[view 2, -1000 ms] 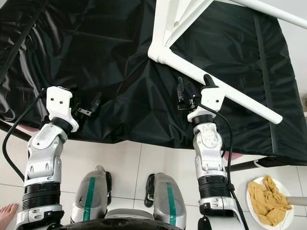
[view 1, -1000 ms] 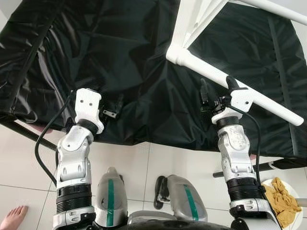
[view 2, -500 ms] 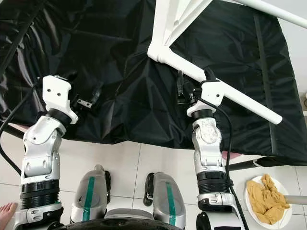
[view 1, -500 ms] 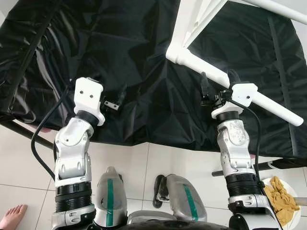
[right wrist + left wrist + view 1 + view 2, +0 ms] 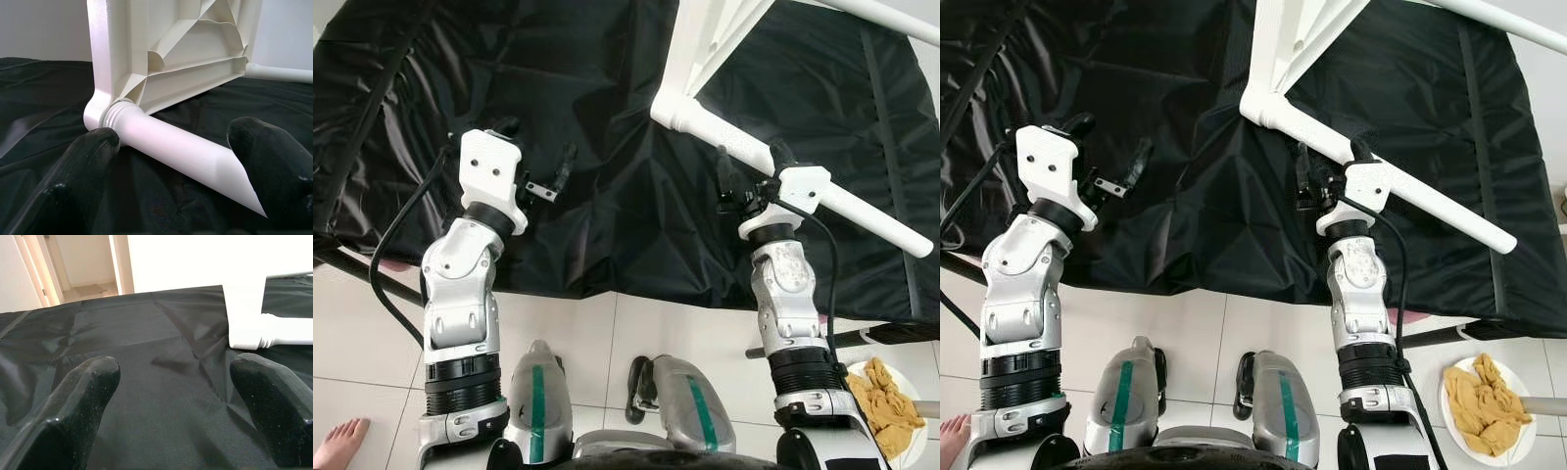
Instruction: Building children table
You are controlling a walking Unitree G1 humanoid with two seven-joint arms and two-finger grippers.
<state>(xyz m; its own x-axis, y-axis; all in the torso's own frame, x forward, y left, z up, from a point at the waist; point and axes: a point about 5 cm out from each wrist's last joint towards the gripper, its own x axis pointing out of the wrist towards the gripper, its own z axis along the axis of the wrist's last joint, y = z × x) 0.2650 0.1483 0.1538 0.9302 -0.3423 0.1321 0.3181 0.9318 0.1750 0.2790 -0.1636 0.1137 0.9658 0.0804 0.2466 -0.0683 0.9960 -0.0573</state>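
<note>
A white plastic children's table [image 5: 710, 39] lies tipped on a black cloth [image 5: 587, 88]. One white leg [image 5: 842, 201] is fitted in its near corner socket [image 5: 110, 117] and lies slanting along the cloth. My right gripper [image 5: 752, 168] is open, one finger on each side of that leg [image 5: 181, 152] near its socket end. Over bare cloth to the left, apart from the table, my left gripper [image 5: 536, 155] is open with nothing in it. Its wrist view shows the table's corner [image 5: 249, 328] ahead. A second white leg [image 5: 886, 18] crosses the far right.
The black cloth covers a low frame whose dark bars [image 5: 362, 272] stick out at the near edge. White tiled floor [image 5: 636, 333] lies below. A plate with yellow cloth [image 5: 891, 416] sits at the lower right. A person's bare foot [image 5: 337, 446] is at the lower left.
Both arms have reached a little further forward. The right gripper has closed in on the leg towards its socket end. The left gripper has risen further over the cloth.
</note>
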